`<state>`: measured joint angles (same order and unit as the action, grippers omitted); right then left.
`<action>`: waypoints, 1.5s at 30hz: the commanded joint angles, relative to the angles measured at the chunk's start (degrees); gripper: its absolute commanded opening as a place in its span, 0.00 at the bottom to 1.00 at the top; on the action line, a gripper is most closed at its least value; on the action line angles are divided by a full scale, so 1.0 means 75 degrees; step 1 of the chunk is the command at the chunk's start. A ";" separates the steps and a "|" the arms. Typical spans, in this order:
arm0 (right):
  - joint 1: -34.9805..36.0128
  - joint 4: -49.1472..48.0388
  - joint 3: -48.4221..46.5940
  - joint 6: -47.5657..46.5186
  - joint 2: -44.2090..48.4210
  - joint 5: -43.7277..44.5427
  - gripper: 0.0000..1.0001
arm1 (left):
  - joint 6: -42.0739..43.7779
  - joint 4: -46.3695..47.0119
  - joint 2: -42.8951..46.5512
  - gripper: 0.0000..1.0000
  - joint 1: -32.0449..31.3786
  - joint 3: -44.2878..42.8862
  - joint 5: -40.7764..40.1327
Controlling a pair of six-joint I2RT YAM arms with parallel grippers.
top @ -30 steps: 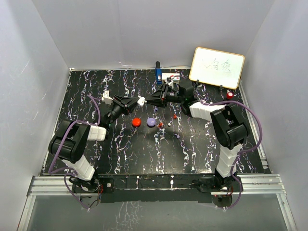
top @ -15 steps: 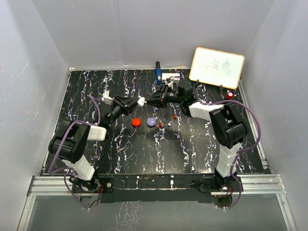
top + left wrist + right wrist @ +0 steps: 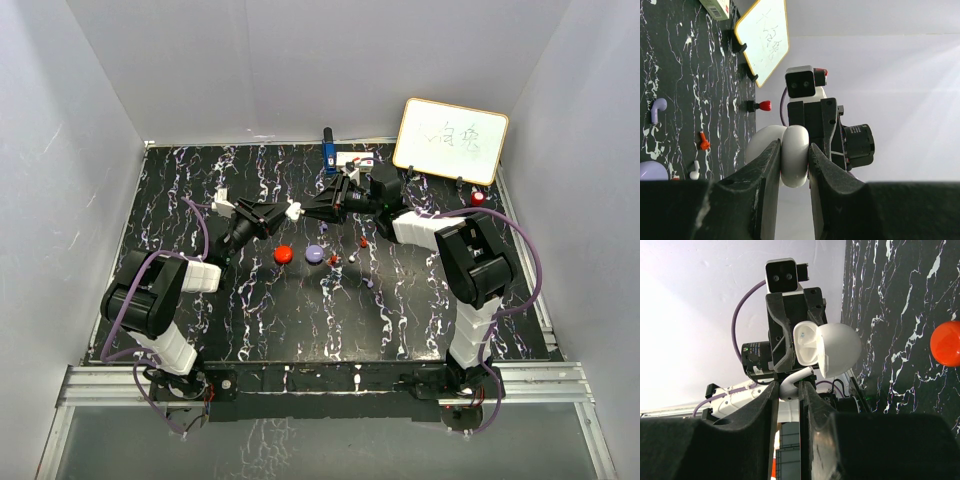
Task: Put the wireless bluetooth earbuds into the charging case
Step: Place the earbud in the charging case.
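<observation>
My right gripper (image 3: 789,390) is pinching a small white earbud (image 3: 796,378); my left gripper (image 3: 792,165) is clamping the open white clamshell charging case (image 3: 832,347) just beyond its tip.
</observation>
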<state>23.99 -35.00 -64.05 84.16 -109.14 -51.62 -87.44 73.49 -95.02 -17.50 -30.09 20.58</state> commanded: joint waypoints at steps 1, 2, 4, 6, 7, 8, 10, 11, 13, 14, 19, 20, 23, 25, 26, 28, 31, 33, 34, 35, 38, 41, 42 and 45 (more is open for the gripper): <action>0.0040 -0.0442 -0.0331 -0.0018 0.0048 -0.0078 0.00 | 0.0033 0.0244 0.0425 0.00 -0.0051 -0.0067 0.0161; 0.0042 -0.0433 -0.0331 -0.0018 0.0052 -0.0076 0.00 | 0.0042 0.0235 0.0434 0.00 -0.0048 -0.0075 0.0162; 0.0044 -0.0431 -0.0329 -0.0022 0.0053 -0.0082 0.00 | 0.0055 0.0207 0.0444 0.00 -0.0051 -0.0089 0.0173; 0.0043 -0.0430 -0.0322 -0.0020 0.0055 -0.0081 0.00 | 0.0066 0.0164 0.0445 0.00 -0.0052 -0.0109 0.0185; 0.0039 -0.0428 -0.0322 -0.0027 0.0050 -0.0098 0.00 | 0.0074 0.0153 0.0457 0.00 -0.0046 -0.0112 0.0196; 0.0047 -0.0430 -0.0330 -0.0030 0.0056 -0.0102 0.00 | 0.0077 0.0131 0.0460 0.00 -0.0048 -0.0121 0.0197; 0.0037 -0.0429 -0.0331 -0.0030 0.0051 -0.0102 0.00 | 0.0091 0.0098 0.0459 0.00 -0.0047 -0.0125 0.0208; 0.0036 -0.0429 -0.0331 -0.0028 0.0044 -0.0099 0.00 | 0.0092 0.0096 0.0475 0.00 -0.0046 -0.0125 0.0209; 0.0037 -0.0430 -0.0348 -0.0018 0.0034 -0.0104 0.00 | 0.0103 0.0060 0.0492 0.00 -0.0046 -0.0125 0.0209; 0.0039 -0.0425 -0.0354 -0.0024 0.0033 -0.0111 0.00 | 0.0114 0.0057 0.0498 0.00 -0.0052 -0.0134 0.0209; 0.0044 -0.0431 -0.0389 -0.0018 0.0012 -0.0119 0.00 | 0.0115 0.0045 0.0485 0.00 -0.0050 -0.0157 0.0226; 0.0034 -0.0433 -0.0397 -0.0023 -0.0003 -0.0119 0.00 | 0.0115 0.0051 0.0480 0.00 -0.0047 -0.0160 0.0232; 0.0034 -0.0439 -0.0401 -0.0039 -0.0020 -0.0162 0.00 | 0.0104 0.0017 0.0489 0.00 -0.0057 -0.0149 0.0282; 0.0026 -0.0438 -0.0432 -0.0067 -0.0027 -0.0251 0.00 | 0.0104 -0.0105 0.0535 0.00 -0.0046 -0.0149 0.0351; 0.0005 -0.0452 -0.0461 -0.0106 -0.0042 -0.0310 0.00 | 0.0129 -0.0214 0.0565 0.00 -0.0049 -0.0159 0.0401; -0.0059 -0.0434 -0.0546 -0.0221 -0.0110 -0.0506 0.00 | 0.0209 -0.0469 0.0619 0.00 -0.0048 -0.0183 0.0517; -0.0176 -0.0370 -0.0772 -0.0412 -0.0304 -0.0927 0.00 | 0.0320 -0.0920 0.0702 0.00 -0.0046 -0.0216 0.0687; -0.0242 -0.0116 -0.0923 -0.0672 -0.0408 -0.1105 0.00 | 0.0381 -0.1125 0.0781 0.00 -0.0047 -0.0239 0.0770; -0.0280 0.0072 -0.0978 -0.0849 -0.0421 -0.1129 0.00 | 0.0408 -0.1241 0.0799 0.00 -0.0046 -0.0254 0.0813; -0.0295 0.0290 -0.1053 -0.1061 -0.0430 -0.1177 0.00 | 0.0445 -0.1306 0.0827 0.00 -0.0049 -0.0263 0.0843; -0.0387 0.1226 -0.1369 -0.1866 -0.0413 -0.1231 0.00 | 0.0497 -0.1480 0.0939 0.00 -0.0050 -0.0265 0.0905; -0.0504 0.1861 -0.1519 -0.2487 -0.0437 -0.1288 0.00 | 0.0609 -0.1730 0.1019 0.00 -0.0044 -0.0338 0.0963; -0.0549 0.1929 -0.1518 -0.2567 -0.0451 -0.1315 0.00 | 0.0637 -0.1781 0.1034 0.00 -0.0035 -0.0367 0.0986; -0.0636 0.2285 -0.1570 -0.2888 -0.0484 -0.1382 0.00 | 0.0653 -0.1850 0.1039 0.00 -0.0036 -0.0437 0.1022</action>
<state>20.23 -22.48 -73.14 68.90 -112.71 -60.12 -83.72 60.82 -90.19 -17.61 -30.79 26.46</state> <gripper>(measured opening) 0.181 0.242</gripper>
